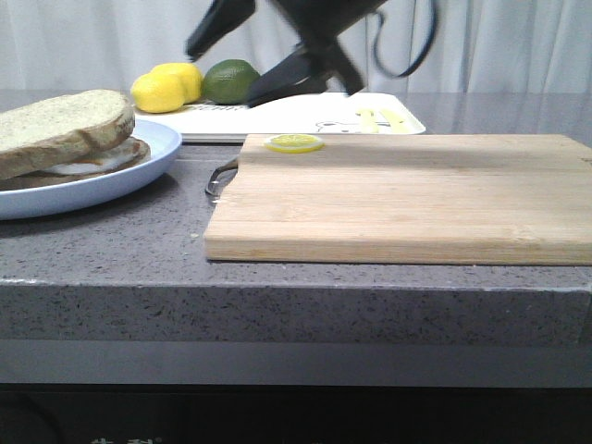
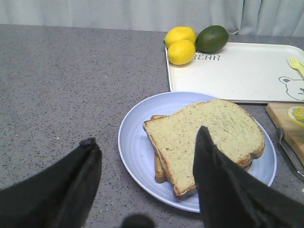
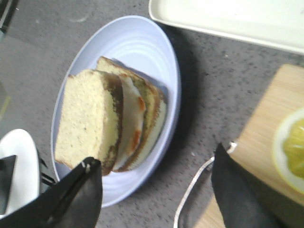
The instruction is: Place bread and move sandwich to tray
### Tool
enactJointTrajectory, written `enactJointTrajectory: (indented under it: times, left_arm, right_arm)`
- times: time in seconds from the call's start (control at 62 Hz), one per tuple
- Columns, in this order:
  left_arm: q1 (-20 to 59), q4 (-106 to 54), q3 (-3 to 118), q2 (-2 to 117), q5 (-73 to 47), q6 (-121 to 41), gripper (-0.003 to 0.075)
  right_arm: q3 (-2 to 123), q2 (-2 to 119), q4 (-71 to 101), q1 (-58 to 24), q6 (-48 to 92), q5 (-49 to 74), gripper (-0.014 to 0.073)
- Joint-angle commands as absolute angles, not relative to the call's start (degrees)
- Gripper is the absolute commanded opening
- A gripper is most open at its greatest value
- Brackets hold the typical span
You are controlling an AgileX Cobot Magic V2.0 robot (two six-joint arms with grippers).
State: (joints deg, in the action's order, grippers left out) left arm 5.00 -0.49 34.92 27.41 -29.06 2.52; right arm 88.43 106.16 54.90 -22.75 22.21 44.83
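Observation:
The sandwich point(image 1: 65, 129) lies on the light-blue plate point(image 1: 139, 157) at the left of the counter. The bread point(image 2: 209, 130) is its top slice, and the fried egg point(image 3: 135, 114) shows between the slices. The white tray point(image 1: 305, 116) with the bear print lies behind the plate, at the back. My right gripper point(image 1: 250, 60) hangs open and empty above the gap between plate and cutting board; in the right wrist view point(image 3: 156, 156) its jaws are wide apart. My left gripper point(image 2: 146, 137) is open and empty, above the plate's near side. It does not show in the front view.
A wooden cutting board point(image 1: 398, 194) with a metal handle point(image 1: 217, 180) fills the right of the counter, with a lemon slice point(image 1: 294, 142) at its far left corner. Two lemons point(image 1: 157, 92) and a lime point(image 1: 229, 80) sit on the tray's left end.

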Motion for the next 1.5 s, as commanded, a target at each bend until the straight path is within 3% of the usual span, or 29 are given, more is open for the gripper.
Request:
enactJointTrajectory:
  times: [0.0, 0.338, 0.999, 1.483]
  left_arm:
    - [4.9, -0.6, 36.6, 28.0, -24.6, 2.6, 0.0417]
    - [4.9, -0.6, 36.6, 28.0, -24.6, 2.6, 0.0417]
    - [4.9, -0.6, 36.6, 28.0, -24.6, 2.6, 0.0417]
    - [4.9, 1.4, 39.9, 29.9, -29.0, 2.6, 0.0417]
  right_arm:
    - [90.3, 98.2, 47.5, -21.7, 19.8, 45.9, 0.0510]
    - [87.1, 79.1, 27.5, -18.2, 15.3, 45.6, 0.0508]
    - [52.8, 40.6, 18.5, -16.1, 15.1, 42.9, 0.0508]
    - [46.8, 33.6, 18.6, -16.1, 15.1, 44.5, 0.0508]
